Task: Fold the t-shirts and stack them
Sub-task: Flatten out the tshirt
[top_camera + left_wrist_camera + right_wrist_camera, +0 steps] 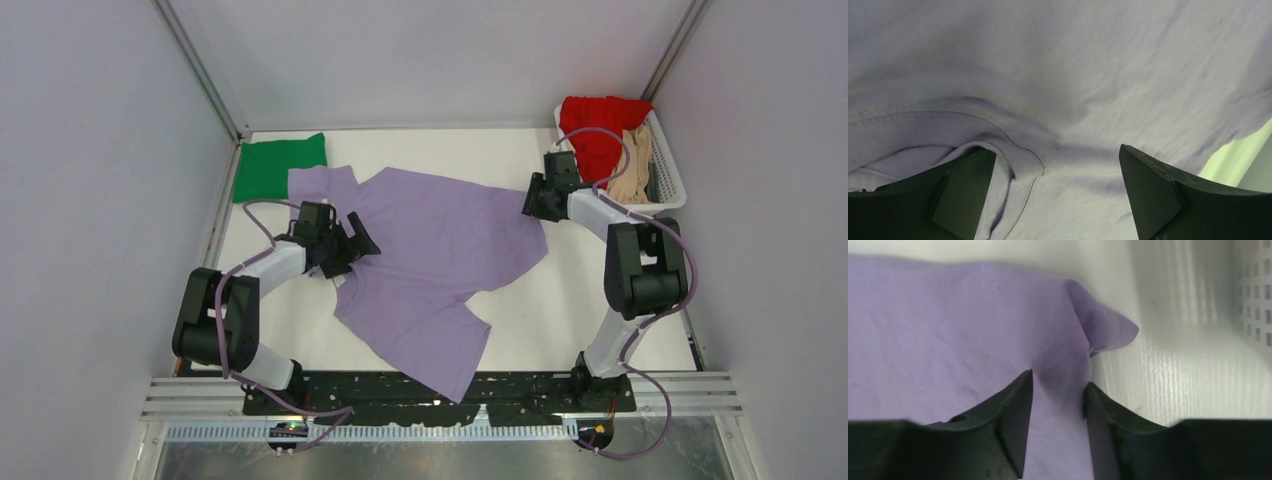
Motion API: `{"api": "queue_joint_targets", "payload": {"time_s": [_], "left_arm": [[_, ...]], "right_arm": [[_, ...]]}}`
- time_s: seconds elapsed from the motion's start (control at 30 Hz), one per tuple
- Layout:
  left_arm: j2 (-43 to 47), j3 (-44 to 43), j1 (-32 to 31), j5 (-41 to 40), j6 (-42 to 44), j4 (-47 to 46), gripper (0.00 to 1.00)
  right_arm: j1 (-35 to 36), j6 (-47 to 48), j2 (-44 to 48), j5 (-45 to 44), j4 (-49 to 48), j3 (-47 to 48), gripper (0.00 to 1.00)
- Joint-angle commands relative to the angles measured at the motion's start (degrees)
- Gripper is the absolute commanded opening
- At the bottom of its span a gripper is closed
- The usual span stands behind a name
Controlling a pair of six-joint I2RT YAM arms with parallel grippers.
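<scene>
A lavender t-shirt lies spread and rumpled across the middle of the white table, one part hanging over the near edge. My left gripper rests on its left side, open wide, with the collar seam by the left finger and flat cloth under my left gripper. My right gripper is at the shirt's far right corner. In the right wrist view my right gripper has its jaws half apart astride the lavender cloth. A folded green t-shirt lies at the back left.
A white slatted basket at the back right holds a red t-shirt and a tan one; its wall shows just right of the right gripper. White walls enclose the table on three sides.
</scene>
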State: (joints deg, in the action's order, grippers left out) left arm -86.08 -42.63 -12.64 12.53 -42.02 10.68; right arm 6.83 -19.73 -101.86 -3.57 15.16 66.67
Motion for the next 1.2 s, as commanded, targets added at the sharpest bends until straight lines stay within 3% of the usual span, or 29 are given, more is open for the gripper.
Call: {"api": "queue_joint_targets", "payload": {"time_s": [0.0,0.07,0.13,0.3,0.43,0.53,0.6,0.67,0.7,0.77,0.83,0.9,1.03,1.17], "left_arm": [[-3.5,-1.56,3.3,-1.03,0.62,-1.43,1.0],[-3.37,-3.68,3.87,-3.11,1.92,0.7,1.0],[-2.86,-5.06,4.27,-5.65,3.45,1.91,1.0],[-1.76,-7.48,5.63,-7.89,5.22,4.06,0.99],[-2.21,-8.55,5.78,-7.6,6.78,6.16,1.0],[-2.33,-8.36,5.99,-8.51,7.37,7.85,1.0],[-2.16,-8.17,6.4,-9.45,7.31,8.06,1.0],[-2.05,-8.45,6.9,-9.67,7.22,8.21,1.0],[-2.02,-8.63,7.13,-9.67,7.14,8.25,1.0],[-2.14,-9.35,7.23,-9.64,7.15,8.32,1.0],[-2.3,-10.17,7.24,-9.19,7.13,8.62,1.0],[-2.06,-10.82,7.2,-7.91,7.1,8.53,1.0],[0.54,-10.33,5.79,-5.83,6.55,8.57,1.0],[4.85,-9.3,0.26,-8.05,6.87,12.01,1.0]], "right_arm": [[2.32,1.15,-0.97,4.38,0.9,3.93,0.25],[5.2,3.34,0.11,-0.36,2.61,5.21,0.08],[9.35,5.21,1.23,-6.28,5.59,7.5,0.06],[22.87,7.59,-1.22,-22.86,17.79,16.51,0.06],[28.7,6.72,-6.76,-26.75,23.05,21.1,0.1],[29.03,5.17,-10.26,-28.43,24.88,22.05,0.11],[28.17,4.53,-10.95,-28.87,25.17,21.34,0.16],[26.76,5.21,-10.52,-26.33,24.46,19.75,0.3],[25.65,5.88,-10.05,-22.84,23.94,17.95,0.49],[23.72,6.35,-6.98,-15.87,21.22,13.83,0.72],[21.71,6.45,-2.03,-9.26,16.36,8.52,0.89],[19.71,6.18,3.35,-4.47,11.57,3.76,0.98],[14.71,4.45,12.27,1.21,4.42,-3.11,0.96],[7.38,0.64,16.24,9.22,-0.81,-8.38,0.95]]}}
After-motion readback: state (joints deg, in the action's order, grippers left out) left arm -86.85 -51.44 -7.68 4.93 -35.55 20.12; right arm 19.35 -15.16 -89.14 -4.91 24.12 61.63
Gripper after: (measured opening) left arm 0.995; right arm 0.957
